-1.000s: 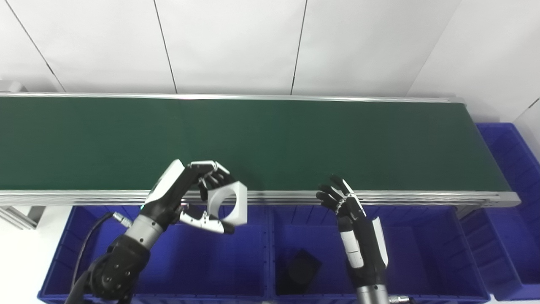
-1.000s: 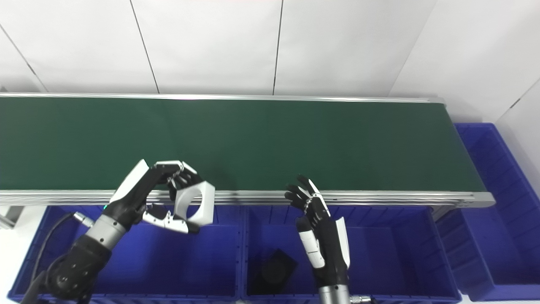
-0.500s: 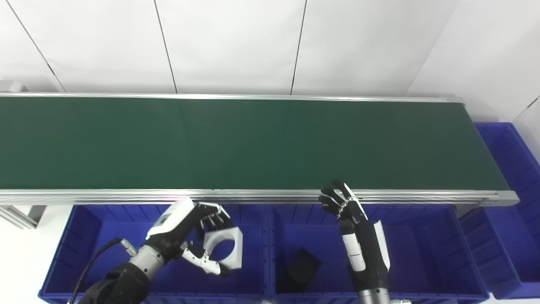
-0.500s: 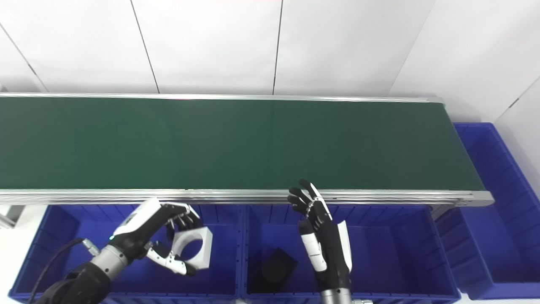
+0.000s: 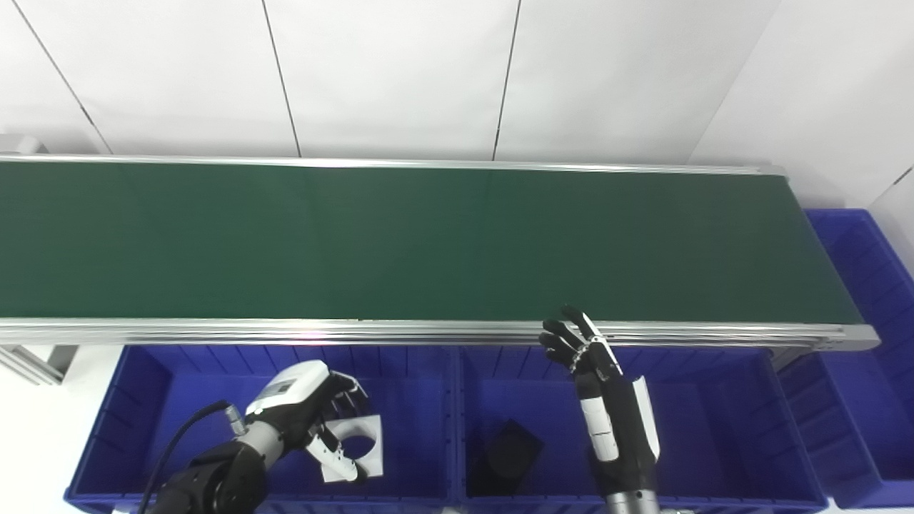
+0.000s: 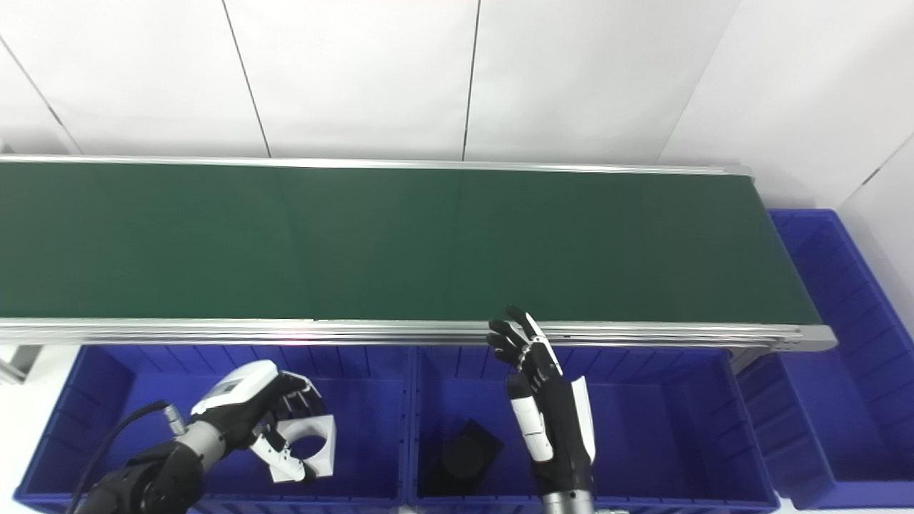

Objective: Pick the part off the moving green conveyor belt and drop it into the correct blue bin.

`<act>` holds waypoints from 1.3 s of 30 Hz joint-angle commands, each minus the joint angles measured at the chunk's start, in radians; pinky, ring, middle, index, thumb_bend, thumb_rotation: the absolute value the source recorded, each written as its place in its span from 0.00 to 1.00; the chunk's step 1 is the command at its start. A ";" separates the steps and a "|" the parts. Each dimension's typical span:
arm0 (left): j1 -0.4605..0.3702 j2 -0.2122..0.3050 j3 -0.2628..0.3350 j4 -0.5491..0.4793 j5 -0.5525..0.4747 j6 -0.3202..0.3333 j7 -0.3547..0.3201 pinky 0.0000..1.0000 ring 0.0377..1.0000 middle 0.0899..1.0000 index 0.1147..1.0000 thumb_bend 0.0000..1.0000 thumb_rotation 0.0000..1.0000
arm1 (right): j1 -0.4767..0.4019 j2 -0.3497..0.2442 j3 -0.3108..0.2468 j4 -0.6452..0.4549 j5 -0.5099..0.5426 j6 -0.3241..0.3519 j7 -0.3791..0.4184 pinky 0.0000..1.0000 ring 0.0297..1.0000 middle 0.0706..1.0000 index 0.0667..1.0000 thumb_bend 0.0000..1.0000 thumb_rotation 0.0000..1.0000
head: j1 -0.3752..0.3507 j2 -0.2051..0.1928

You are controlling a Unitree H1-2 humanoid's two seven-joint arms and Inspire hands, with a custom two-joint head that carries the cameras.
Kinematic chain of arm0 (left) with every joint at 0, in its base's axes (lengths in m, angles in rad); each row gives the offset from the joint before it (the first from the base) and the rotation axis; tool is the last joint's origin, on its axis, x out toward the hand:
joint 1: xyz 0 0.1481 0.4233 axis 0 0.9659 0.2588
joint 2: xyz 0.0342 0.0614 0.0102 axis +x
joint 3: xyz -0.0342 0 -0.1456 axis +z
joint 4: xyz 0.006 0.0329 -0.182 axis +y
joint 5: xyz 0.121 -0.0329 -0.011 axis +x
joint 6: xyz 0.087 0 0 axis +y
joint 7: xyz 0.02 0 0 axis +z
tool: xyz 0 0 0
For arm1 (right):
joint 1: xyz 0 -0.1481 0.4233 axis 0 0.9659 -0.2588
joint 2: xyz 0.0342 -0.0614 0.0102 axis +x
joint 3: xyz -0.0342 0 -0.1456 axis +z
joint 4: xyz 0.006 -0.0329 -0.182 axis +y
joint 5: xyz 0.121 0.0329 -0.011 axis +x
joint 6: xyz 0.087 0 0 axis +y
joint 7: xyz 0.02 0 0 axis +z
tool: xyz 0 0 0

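Lower than it was 1 second ago, the left hand (image 5: 308,414) has carried the part (image 5: 355,448) from the near rail of the conveyor down into the left blue bin (image 5: 143,400), while the right hand (image 5: 607,400) has barely shifted. The left hand's fingers and thumb are wrapped around the part, which hangs inside the bin's walls, apparently above the floor, though how far it is from the bottom I cannot tell. The right hand holds nothing, its fingers spread and pointing up toward the edge of the green conveyor belt (image 5: 428,243).

My judgement is that the step in hand is the release. To do it well, the hand should be low and away from the bin walls, and the fingers and thumb should open together so the part falls flat instead of tipping onto an edge.

The part is a pale, matte block with sharp corners and 1 large round hole through it; it looks rigid and smooth. The belt is a dull, even green between bright aluminium rails. The bins are glossy blue plastic with ribbed walls. A dark, flat block (image 5: 507,457) lies in the middle bin (image 5: 714,400).
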 commanded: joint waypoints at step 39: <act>0.140 -0.284 0.350 0.081 -0.859 -0.752 0.253 0.80 0.84 0.85 0.86 0.90 0.66 | 0.013 -0.013 0.013 -0.034 -0.010 0.032 0.000 0.84 0.83 0.85 0.91 0.70 0.89 | 0.001 -0.036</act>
